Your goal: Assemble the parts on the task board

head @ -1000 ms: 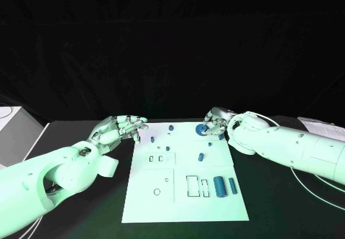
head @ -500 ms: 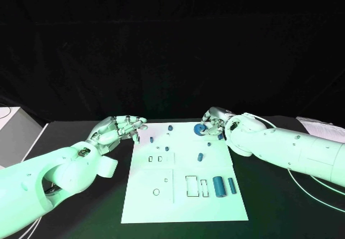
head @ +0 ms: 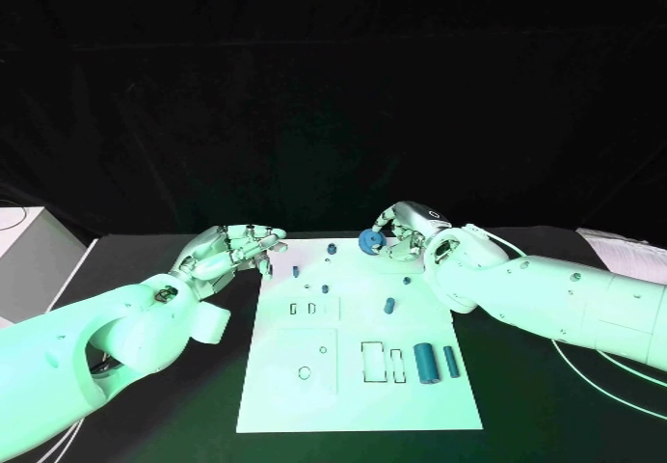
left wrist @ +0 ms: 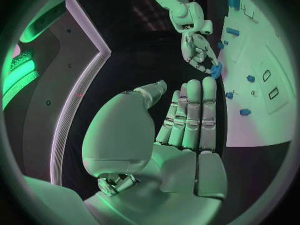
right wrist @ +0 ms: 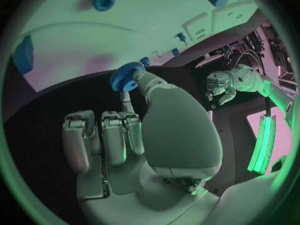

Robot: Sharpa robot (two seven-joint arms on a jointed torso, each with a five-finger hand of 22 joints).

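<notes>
Lifted and carried leftward since the earlier frames, the blue gear [head: 371,240] now sits above the far edge of the task board [head: 359,386], where a second ago it lay lower and further right, near the board's far right corner. The right hand [head: 399,231] has come with it, and its forearm now covers more of the board's right margin. This hand pinches the gear between thumb and a fingertip, with the other fingers curled in beside it (the right wrist view shows the toothed rim plainly at the thumb tip [right wrist: 127,79]).

The left hand [head: 233,249] hovers just off the board's far left corner, much as before, holding nothing, its fingers held straight and side by side with the thumb set apart.

On the board, a small blue peg [head: 331,248] stands near the far edge, just left of the gear, and another peg [head: 296,271] stands by the left edge near the left fingertips. A short blue piece [head: 323,287] lies further in, and a blue pin [head: 389,306] lies mid-board. Nearer the robot, a thick blue cylinder [head: 424,363] lies beside a thinner blue rod [head: 450,361], both just right of the rectangular slots [head: 383,361]. A pair of small slots [head: 302,309] sits left of centre. At the table's right edge lies a sheet of paper [head: 632,253], and a pale box [head: 28,256] stands at its left.
</notes>
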